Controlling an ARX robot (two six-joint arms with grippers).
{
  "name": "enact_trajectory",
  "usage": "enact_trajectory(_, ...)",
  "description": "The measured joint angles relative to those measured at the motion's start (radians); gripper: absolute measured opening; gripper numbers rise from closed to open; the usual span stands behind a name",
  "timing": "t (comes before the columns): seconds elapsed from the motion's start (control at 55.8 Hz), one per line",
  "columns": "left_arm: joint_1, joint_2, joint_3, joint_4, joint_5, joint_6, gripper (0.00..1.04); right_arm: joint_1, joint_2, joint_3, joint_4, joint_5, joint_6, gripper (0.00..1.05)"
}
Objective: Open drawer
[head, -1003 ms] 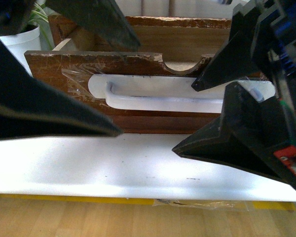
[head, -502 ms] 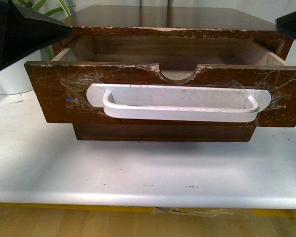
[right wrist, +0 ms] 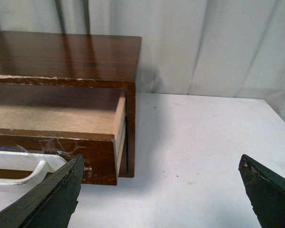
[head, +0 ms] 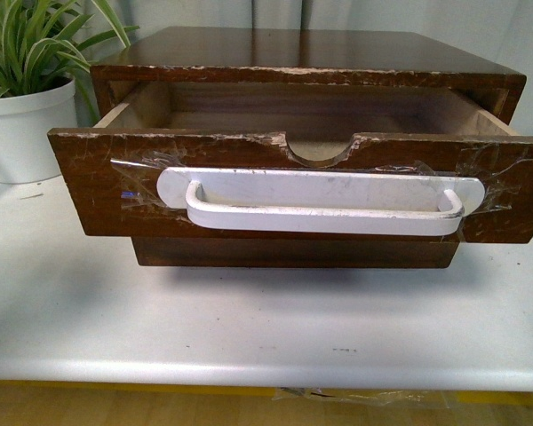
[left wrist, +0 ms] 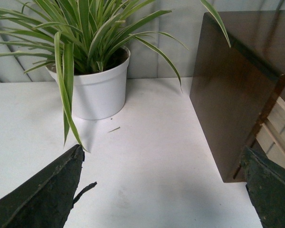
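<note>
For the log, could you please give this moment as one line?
dark brown wooden white-handled drawer: pulled out; left gripper: open; right gripper: open

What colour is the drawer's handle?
The handle is white, slightly scuffed; the front view shows it best.

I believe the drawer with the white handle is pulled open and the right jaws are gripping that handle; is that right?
Not quite: the drawer is pulled open, but the right gripper grips nothing; the front view shows the white handle free of it.
</note>
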Motion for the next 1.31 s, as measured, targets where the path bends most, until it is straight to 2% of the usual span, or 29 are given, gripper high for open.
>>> enact_trajectory(0.233, 0.018, -0.138, -0.116, -0.035, -0.059, -0.091, 0.99, 0.08, -0.142, -0.088, 0.025, 0.157, 0.067, 0.96)
enact_trajectory(0.448, 0.028, -0.149, -0.135, -0.021, -0.048, -0.154, 0.99, 0.081, -0.141, -0.103, 0.041, 0.178, 0.081, 0.96)
enact_trajectory(0.484, 0.033, -0.143, -0.144, 0.013, -0.016, -0.148, 0.96, 0.08, -0.142, -0.103, 0.04, 0.171, 0.08, 0.96)
enact_trajectory(0.52, 0.033, -0.143, -0.167, 0.087, 0.014, -0.137, 0.88, 0.066, -0.154, -0.103, 0.014, 0.122, 0.06, 0.9)
enact_trajectory(0.609, 0.009, -0.175, -0.203, 0.124, 0.008, -0.126, 0.74, 0.026, -0.182, -0.117, -0.019, 0.041, 0.027, 0.76)
enact_trajectory(0.914, -0.082, -0.34, -0.278, 0.04, -0.077, -0.114, 0.24, -0.089, -0.278, -0.167, -0.06, -0.071, 0.003, 0.26)
enact_trajectory(0.95, -0.093, -0.362, -0.285, 0.025, -0.085, -0.114, 0.16, -0.133, -0.292, -0.171, -0.07, -0.14, 0.001, 0.18)
enact_trajectory(1.021, -0.109, -0.401, -0.295, -0.002, -0.101, -0.112, 0.04, -0.198, -0.312, -0.182, -0.08, -0.188, 0.0, 0.06)
enact_trajectory(1.057, -0.128, -0.422, -0.302, -0.018, -0.125, -0.111, 0.04, -0.212, -0.322, -0.185, -0.085, -0.187, -0.003, 0.01)
enact_trajectory(1.129, -0.188, -0.461, -0.31, -0.049, -0.202, -0.111, 0.04, -0.22, -0.336, -0.191, -0.092, -0.189, -0.002, 0.01)
enact_trajectory(1.308, -0.217, -0.512, -0.343, -0.053, -0.211, -0.109, 0.04, -0.22, -0.484, -0.214, -0.235, -0.195, -0.002, 0.01)
